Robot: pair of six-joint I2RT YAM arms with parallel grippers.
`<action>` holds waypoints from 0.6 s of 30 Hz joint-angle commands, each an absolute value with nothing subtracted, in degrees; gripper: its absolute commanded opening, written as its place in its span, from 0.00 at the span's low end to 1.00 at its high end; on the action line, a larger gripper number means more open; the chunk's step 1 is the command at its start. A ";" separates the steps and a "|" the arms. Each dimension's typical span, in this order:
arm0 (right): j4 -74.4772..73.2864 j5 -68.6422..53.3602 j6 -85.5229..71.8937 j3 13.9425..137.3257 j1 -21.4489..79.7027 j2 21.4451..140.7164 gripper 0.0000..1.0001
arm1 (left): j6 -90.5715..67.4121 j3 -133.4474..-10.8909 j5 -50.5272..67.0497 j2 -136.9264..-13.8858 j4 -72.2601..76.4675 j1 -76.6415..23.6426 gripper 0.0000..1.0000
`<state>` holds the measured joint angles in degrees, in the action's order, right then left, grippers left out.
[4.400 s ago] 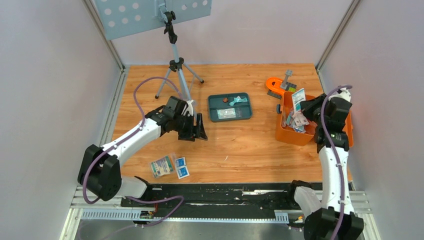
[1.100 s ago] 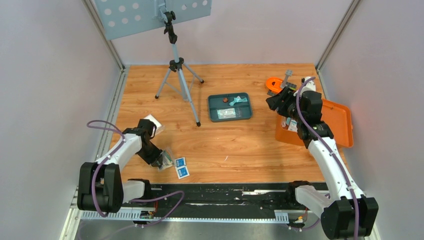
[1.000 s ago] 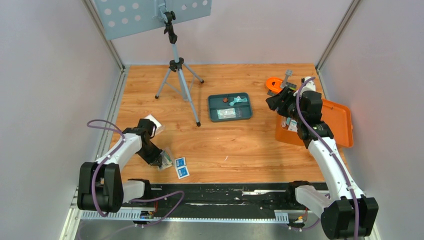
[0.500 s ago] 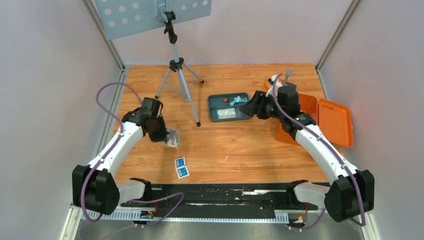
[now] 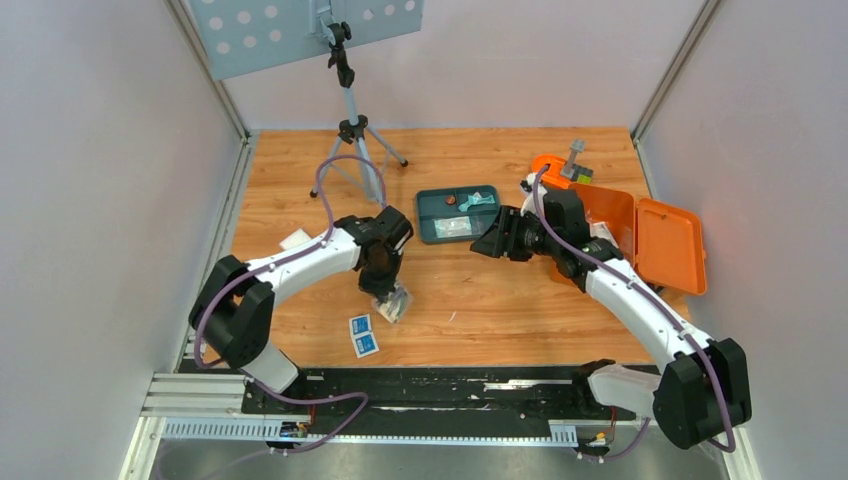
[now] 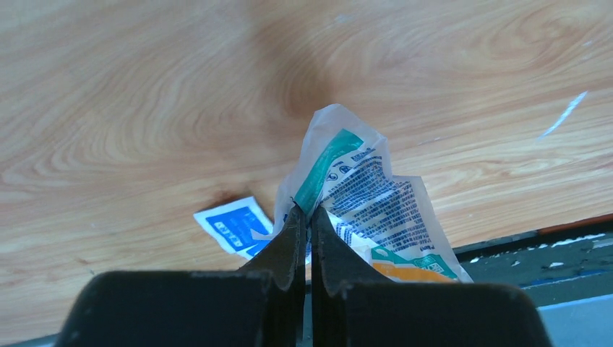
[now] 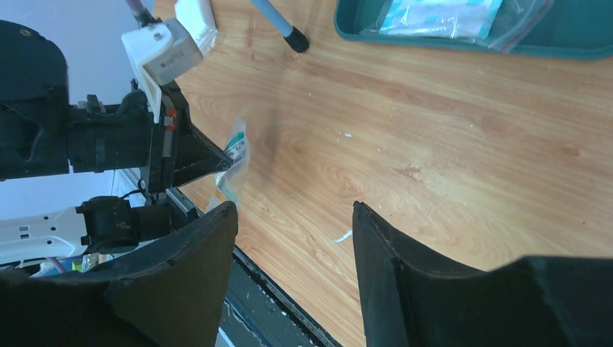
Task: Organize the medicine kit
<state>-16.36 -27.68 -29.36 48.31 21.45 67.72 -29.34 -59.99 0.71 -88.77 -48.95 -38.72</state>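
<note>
Item 1, my left gripper (image 6: 303, 217): jaws pressed together on one corner of a crumpled clear packet (image 6: 365, 199) with teal and white print, which hangs above the wooden table (image 5: 470, 300), near two blue sachets (image 5: 363, 336)

Item 2, my right gripper (image 7: 293, 217): jaws parted, nothing between them, hovering just beside the near right corner of the teal tray (image 5: 460, 213)

Item 3, medicine kit (image 5: 672, 245): orange, at the table's right edge beyond my right arm, lid lying open to its right

Item 4, tripod (image 5: 350, 130): standing at back left
</note>
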 commanded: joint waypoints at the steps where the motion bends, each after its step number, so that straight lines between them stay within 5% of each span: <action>1: -15.47 -29.38 -31.04 47.01 21.23 66.06 0.58 | -27.49 -66.84 -2.30 -91.18 -47.58 -42.18 0.02; 11: -15.49 -29.41 -31.70 45.75 21.26 65.48 0.58 | -24.60 -74.60 0.71 -97.18 -44.62 -43.75 0.06; 18: -15.48 -29.18 -32.25 45.09 21.25 66.31 0.58 | -22.91 -74.05 2.49 -97.69 -44.97 -44.19 0.39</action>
